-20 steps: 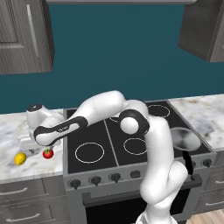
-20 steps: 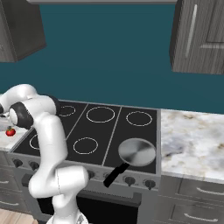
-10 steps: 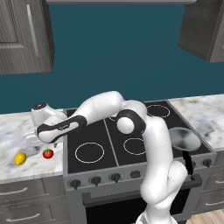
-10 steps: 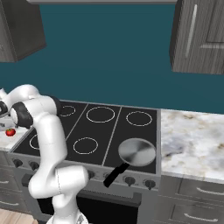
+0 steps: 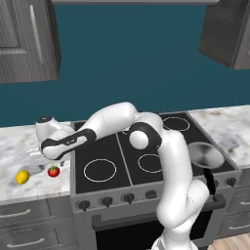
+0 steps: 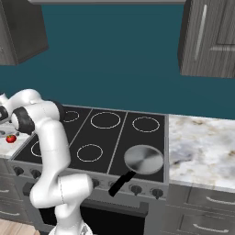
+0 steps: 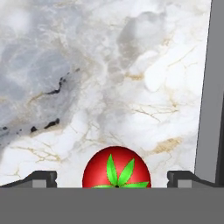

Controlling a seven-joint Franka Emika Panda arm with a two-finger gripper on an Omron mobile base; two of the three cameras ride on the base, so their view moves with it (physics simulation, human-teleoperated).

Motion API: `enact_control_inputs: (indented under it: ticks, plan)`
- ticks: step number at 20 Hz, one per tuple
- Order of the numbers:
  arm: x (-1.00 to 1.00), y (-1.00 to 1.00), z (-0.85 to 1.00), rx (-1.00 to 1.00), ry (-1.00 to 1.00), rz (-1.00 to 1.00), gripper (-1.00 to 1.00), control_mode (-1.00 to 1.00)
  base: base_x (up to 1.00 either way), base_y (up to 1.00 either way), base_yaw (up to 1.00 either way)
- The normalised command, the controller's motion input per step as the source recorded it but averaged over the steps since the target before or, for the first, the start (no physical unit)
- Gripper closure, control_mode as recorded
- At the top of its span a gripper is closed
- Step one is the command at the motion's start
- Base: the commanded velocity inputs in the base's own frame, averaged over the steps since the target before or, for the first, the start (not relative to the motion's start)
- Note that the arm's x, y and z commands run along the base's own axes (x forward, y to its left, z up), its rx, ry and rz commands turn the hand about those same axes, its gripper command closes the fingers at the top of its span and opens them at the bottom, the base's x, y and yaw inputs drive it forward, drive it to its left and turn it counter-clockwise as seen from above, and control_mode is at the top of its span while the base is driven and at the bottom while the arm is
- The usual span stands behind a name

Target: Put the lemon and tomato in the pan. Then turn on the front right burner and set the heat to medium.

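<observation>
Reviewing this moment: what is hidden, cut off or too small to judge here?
- Tomato: hand view's bottom edge cuts its lower half, so contact with the jaws is unclear.
- Gripper: the arm covers its jaws in the left base view; height above the counter is unclear.
- Stove knobs: too small to read settings.

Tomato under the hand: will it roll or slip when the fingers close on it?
The tomato looks round and glossy, so it could slip out of a pinch off its middle. It sits free on flat marble counter, so a nudge would probably roll it, maybe toward the lemon. The hand is open, its fingers either side of the tomato, which favours a centred grip.
</observation>
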Motion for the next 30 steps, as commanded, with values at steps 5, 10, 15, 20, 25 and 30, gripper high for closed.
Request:
enact_control_inputs:
  ticks: [5, 10, 15, 20, 25, 30]
  plan:
    - [0.00, 0.00, -0.07, 0.00, 0.00, 0.00, -1.00, -1.00, 0.00, 0.00, 0.00]
    - [-0.02, 0.00, -0.21, 0.00, 0.02, 0.00, -1.00, -1.00, 0.00, 0.00, 0.00]
    - [0.01, 0.00, -0.21, 0.00, 0.00, 0.00, -1.00, -1.00, 0.00, 0.00, 0.00]
    - [0.00, 0.00, -0.22, 0.00, 0.01, 0.00, -1.00, -1.00, 0.00, 0.00, 0.00]
    - [0.00, 0.00, 0.00, 0.00, 0.00, 0.00, 1.00, -1.00, 0.00, 0.00, 0.00]
    - [0.00, 0.00, 0.00, 0.00, 0.00, 0.00, 1.00, -1.00, 0.00, 0.00, 0.00]
